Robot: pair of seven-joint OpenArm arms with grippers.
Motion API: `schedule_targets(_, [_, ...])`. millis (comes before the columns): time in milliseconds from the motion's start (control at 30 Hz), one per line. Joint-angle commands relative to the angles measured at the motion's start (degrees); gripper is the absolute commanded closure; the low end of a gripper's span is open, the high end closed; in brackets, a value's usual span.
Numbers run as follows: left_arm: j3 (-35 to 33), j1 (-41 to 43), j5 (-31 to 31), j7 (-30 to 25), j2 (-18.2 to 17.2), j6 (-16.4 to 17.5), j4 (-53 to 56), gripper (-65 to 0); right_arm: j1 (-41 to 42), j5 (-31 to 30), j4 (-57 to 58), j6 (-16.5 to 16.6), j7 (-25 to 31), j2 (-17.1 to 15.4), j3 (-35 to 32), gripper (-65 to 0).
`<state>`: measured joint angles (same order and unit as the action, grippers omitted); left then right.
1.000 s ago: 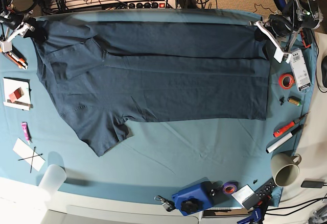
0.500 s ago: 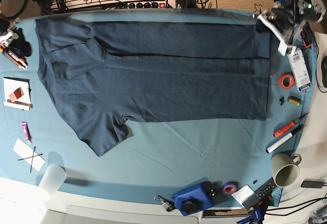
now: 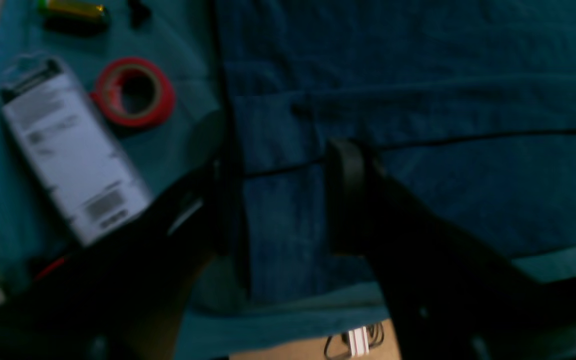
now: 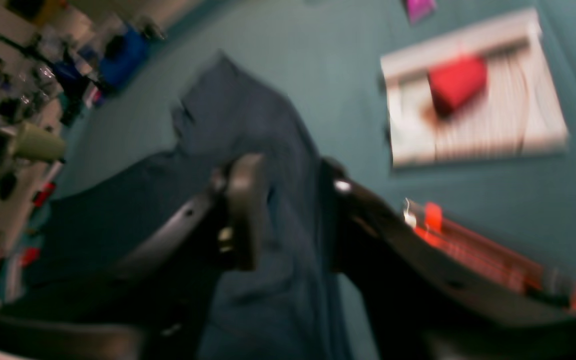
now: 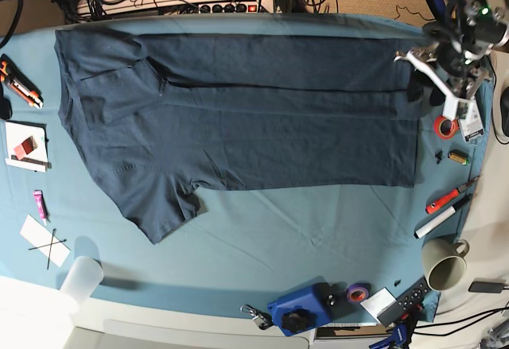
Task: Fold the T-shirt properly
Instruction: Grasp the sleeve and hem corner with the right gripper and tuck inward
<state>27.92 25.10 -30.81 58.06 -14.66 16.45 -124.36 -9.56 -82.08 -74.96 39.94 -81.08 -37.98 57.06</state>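
Note:
The dark navy T-shirt (image 5: 262,118) lies flat across the teal table cloth (image 5: 278,230), its far part folded over and one sleeve (image 5: 163,210) sticking out toward the front left. My left gripper (image 5: 427,77) hangs over the shirt's right edge, open and empty. In the left wrist view its fingers (image 3: 342,190) straddle the shirt's hem (image 3: 278,210) from above. My right gripper (image 4: 290,220) is open and empty, above the shirt's left edge (image 4: 248,125). It does not clearly show in the base view.
Red tape (image 5: 445,126) and a white tag pack (image 5: 471,118) lie right of the shirt, with a screwdriver (image 5: 444,200) and mug (image 5: 444,268) nearer the front. An orange cutter (image 5: 16,79) and a white pad with a red block (image 5: 26,145) lie at the left.
The left gripper moved from the shirt's far right corner down along its right edge. The right gripper left the far left corner and went out of the base view.

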Motion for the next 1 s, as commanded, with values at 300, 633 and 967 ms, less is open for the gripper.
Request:
schedule_targets(300, [-8.5, -5.4, 7.7, -2.9, -0.6, -4.8, 0.1, -27.1, 17.8, 26.8, -0.7, 0.1, 15.6, -2.8, -22.5, -31.6])
schedule_targets(633, [-8.6, -5.4, 7.7, -2.8, -0.6, -4.9, 0.1, -27.1, 31.8, 47.9, 9.3, -6.5, 30.2, 0.1, -47.7, -31.6])
schedule_targets(967, [-8.6, -5.4, 7.7, -2.8, -0.6, -4.8, 0.1, -27.1, 38.0, 53.9, 30.1, -3.3, 32.5, 9.3, -50.3, -31.5])
